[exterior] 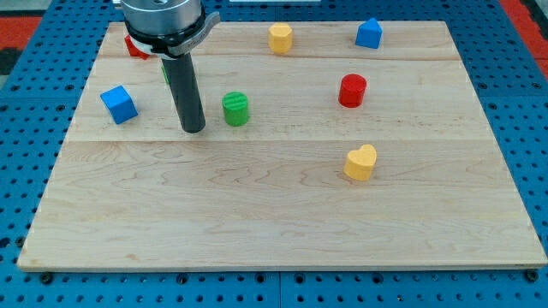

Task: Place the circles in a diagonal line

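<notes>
My tip point(193, 130) rests on the board at the view's left, just left of the green circle point(235, 109), with a small gap between them. The red circle point(352, 90) stands right of centre. The yellow block point(280, 38), roughly a hexagon or circle, is at the view's top centre. A sliver of another green block point(165, 74) shows behind my rod, mostly hidden.
A blue cube point(118, 103) lies left of my tip. A red block point(134, 46) is partly hidden under the arm at the top left. A blue block point(369, 33) sits at the top right. A yellow heart point(360, 162) lies below the red circle. The wooden board point(274, 222) sits on a blue pegboard.
</notes>
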